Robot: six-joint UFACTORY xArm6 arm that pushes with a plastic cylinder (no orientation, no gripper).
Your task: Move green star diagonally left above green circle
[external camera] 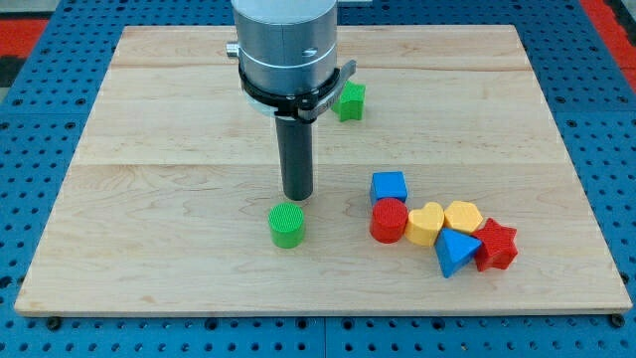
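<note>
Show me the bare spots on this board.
The view's left half is bare, left of my tip and the green circle. Crowded: the view's lower right, where blue cube, red cylinder, yellow heart and red star cluster.

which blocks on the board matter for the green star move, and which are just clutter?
In the job:
green star, near the view's top, partly behind the arm
green circle, just below my tip

Lying about, clustered at the view's right:
blue cube
red cylinder
yellow heart
yellow hexagon
blue triangle
red star
</note>
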